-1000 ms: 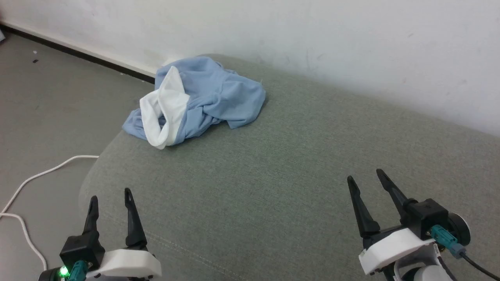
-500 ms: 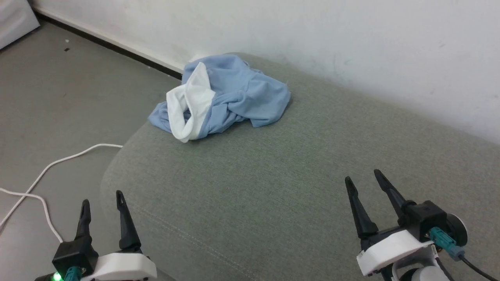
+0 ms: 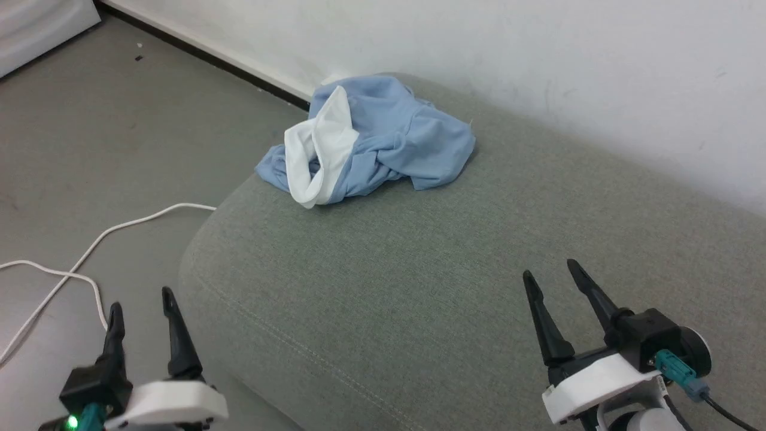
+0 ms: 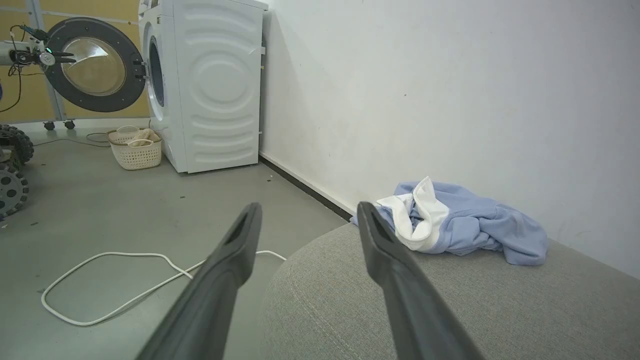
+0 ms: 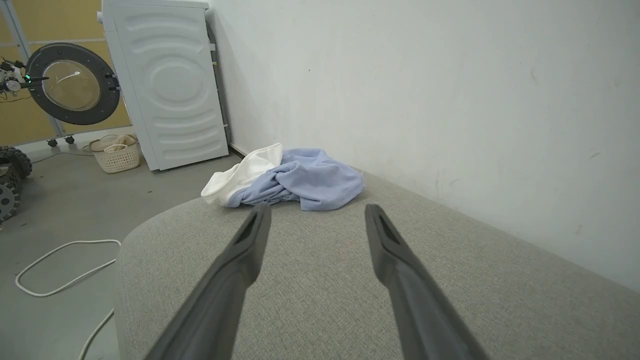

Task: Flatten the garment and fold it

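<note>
**Crumpled blue shirt on a grey-green cushion, both grippers held back and open**

We look down from the robot's head at a long grey-green upholstered cushion (image 3: 419, 287) that runs along a white wall (image 3: 538, 54). The garment (image 3: 395, 137), a light blue knit shirt, lies in a crumpled heap at the cushion's far left end, close to the wall. Its white collar (image 3: 317, 152) is turned outward and faces the rounded edge of the cushion. The shirt is bunched and twisted, not spread flat, and nothing touches it.

The left gripper (image 3: 141, 301) sits at the lower left, over the grey floor (image 3: 90, 137) just beside the cushion's rounded end. Its two dark fingers stand apart with nothing between them. The right gripper (image 3: 549, 269) sits at the lower right, above the near part of the cushion. Its fingers are also spread and hold nothing. Both grippers are well apart from the shirt.

A white cable (image 3: 119, 230) loops across the floor to the left of the cushion.

From the left wrist, we see the shirt (image 4: 475, 230) beyond the right fingertip, and across the room a white washing machine (image 4: 215, 85) with its round door (image 4: 95, 65) swung open and a pale basket (image 4: 135, 150) beside it. From the right wrist, the shirt (image 5: 305, 182) lies ahead, just beyond the spread fingertips.
</note>
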You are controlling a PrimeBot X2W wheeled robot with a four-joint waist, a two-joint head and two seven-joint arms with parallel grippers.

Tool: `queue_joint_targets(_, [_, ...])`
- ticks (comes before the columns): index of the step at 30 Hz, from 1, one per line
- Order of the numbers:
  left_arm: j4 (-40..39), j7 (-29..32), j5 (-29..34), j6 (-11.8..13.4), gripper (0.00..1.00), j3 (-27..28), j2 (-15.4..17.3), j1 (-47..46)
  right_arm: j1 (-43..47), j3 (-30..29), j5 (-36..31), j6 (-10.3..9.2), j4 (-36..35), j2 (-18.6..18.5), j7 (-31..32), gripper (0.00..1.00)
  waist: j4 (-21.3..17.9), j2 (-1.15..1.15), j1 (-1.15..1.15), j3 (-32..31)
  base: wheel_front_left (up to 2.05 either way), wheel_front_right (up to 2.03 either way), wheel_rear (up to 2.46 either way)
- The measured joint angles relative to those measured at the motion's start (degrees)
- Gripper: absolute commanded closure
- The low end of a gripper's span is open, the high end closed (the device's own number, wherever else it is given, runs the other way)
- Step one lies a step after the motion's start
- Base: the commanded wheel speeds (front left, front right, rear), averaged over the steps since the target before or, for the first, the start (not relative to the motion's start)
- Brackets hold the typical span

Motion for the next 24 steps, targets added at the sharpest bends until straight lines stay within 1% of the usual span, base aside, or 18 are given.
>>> queue_joint_targets(4, [3.2,2.3,-3.1,-2.2,0.00,-0.8,0.8,-5.4,-0.1,0.0,-1.0,0.00,-1.4,0.0,1.0,0.00,-0.1,0.00,0.00,1.9,0.00,0.00,0.00])
queue_joint_targets(8, [8.2,5.5,-6.9,-4.7,0.00,-1.3,1.1,-15.6,-1.7,0.0,-3.0,0.01,-3.7,0.0,2.2,0.00,-0.7,0.00,0.01,4.8,0.00,0.00,0.00])
queue_joint_targets(12, [15.3,10.7,-10.9,-6.6,0.00,-0.8,1.5,-27.1,-3.1,-0.3,-5.0,0.01,-6.4,-0.2,4.0,0.00,-2.1,0.00,0.01,8.6,0.00,0.00,0.00])
queue_joint_targets(16, [21.3,17.6,-15.2,-7.5,0.00,0.6,2.5,-37.5,-5.5,-0.4,-5.2,0.01,-9.2,-1.6,5.0,0.00,-4.2,0.00,0.02,13.1,0.00,0.00,0.00])
queue_joint_targets(18, [23.7,21.9,-16.9,-7.5,0.00,1.5,3.6,-41.6,-6.7,-0.6,-5.2,0.00,-10.7,-2.3,5.4,0.00,-5.7,0.00,0.03,15.7,0.00,0.00,0.00])
queue_joint_targets(22, [26.6,28.5,-20.6,-6.9,0.00,4.1,5.7,-47.9,-8.9,-1.4,-5.1,0.00,-12.6,-3.4,5.4,0.00,-8.7,0.00,0.03,21.0,0.00,0.00,0.00])
queue_joint_targets(24, [27.8,31.8,-21.8,-6.4,0.00,5.3,7.4,-49.7,-9.6,-1.4,-4.9,0.00,-12.9,-3.7,5.3,0.00,-10.4,0.00,0.03,23.5,0.00,0.00,0.00])
